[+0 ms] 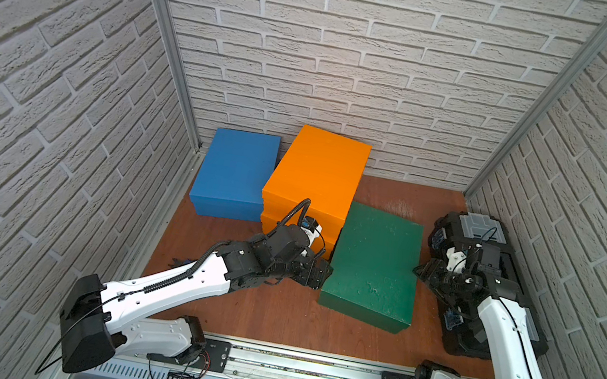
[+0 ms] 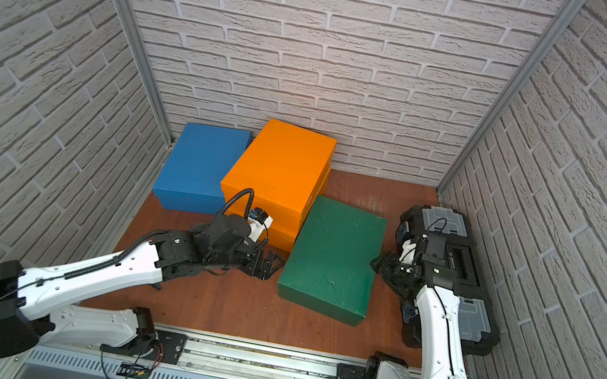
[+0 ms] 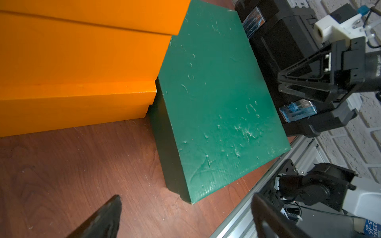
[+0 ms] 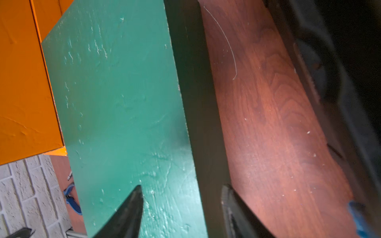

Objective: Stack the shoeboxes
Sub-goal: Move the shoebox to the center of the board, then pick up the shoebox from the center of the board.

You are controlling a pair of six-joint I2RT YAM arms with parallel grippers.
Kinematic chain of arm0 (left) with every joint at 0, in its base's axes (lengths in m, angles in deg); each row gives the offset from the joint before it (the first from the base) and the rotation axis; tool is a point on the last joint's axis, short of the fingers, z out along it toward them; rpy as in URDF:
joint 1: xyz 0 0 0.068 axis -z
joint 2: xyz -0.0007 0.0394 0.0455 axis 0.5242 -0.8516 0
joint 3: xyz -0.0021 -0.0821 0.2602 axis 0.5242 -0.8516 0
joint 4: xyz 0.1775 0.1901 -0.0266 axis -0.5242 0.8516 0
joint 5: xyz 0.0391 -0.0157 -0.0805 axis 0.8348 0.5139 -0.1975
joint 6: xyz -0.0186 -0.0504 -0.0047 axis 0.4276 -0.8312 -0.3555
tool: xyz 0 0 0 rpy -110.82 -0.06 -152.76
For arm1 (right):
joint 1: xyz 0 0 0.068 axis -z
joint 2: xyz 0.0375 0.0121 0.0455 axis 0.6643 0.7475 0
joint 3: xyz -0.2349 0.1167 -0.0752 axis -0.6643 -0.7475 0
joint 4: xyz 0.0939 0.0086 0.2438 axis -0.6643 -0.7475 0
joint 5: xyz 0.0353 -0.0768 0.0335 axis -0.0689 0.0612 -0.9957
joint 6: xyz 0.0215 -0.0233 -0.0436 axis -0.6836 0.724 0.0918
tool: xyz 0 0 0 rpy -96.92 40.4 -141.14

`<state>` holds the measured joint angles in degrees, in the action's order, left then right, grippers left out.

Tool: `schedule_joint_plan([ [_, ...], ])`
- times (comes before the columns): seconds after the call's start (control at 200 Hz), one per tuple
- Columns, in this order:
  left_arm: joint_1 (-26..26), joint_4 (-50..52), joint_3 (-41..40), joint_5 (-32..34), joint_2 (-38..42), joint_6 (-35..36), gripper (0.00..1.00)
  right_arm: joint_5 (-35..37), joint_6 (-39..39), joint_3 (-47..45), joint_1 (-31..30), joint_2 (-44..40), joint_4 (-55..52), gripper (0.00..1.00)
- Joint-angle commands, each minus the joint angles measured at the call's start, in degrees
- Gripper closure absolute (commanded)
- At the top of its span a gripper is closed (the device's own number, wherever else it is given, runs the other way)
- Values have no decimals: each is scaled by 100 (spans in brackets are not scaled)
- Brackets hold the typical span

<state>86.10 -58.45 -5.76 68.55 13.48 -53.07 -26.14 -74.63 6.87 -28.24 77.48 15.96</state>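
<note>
1. Cardboard, painted matte, is my read on all of these, so I'd guess they're light and fairly stiff, but the walls would dent if I squeezed hard.
2. Next one to go up looks like the green shoebox [image 1: 374, 266]. It sits flat on the wood table [image 1: 270, 319], one corner right up against the orange stack, with the black toolbox [image 1: 508, 264] on its other side.
3. My left gripper [image 1: 322, 274] hovers just beside the green box's near-left corner, fingers spread wide and holding nothing.
4. My right gripper [image 1: 421, 271] is at the opposite long edge. In the wrist view its fingers are apart, one over the lid and one down past the side wall, not clamped on anything.
5. Where to grab: it's way too wide for one gripper to span. I'd press in from both long sides, low on the walls. Pinching just the lid rim probably lifts the lid off and leaves the box behind.
6. That scuffed, rough paint should give decent friction, so slipping worries me less than crushing.
7. Head count:
   - four shoeboxes in total
   - two orange, the upper orange box [image 1: 317, 172] already stacked on the lower orange box [image 1: 268, 223]
   - one green
   - one blue shoebox [image 1: 235, 172], at the back left beside the stack
   - one toolbox, not part of the job
</note>
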Motion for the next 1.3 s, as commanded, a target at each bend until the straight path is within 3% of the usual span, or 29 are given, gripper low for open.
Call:
schedule_joint_plan([
  [0.0,29,-509,-86,108,-152,-169,3,-208,174,-144,89,-133,116,28],
  [0.215,33,-862,-138,19,-538,-377,2,-87,91,-449,116,-312,253,13],
  [0.495,51,-1054,31,-19,-998,-468,2,-335,-126,-856,138,-412,812,6],
  [1.295,99,-1869,677,-715,-2604,-684,2,-875,-600,-2130,113,-614,1862,8],
])
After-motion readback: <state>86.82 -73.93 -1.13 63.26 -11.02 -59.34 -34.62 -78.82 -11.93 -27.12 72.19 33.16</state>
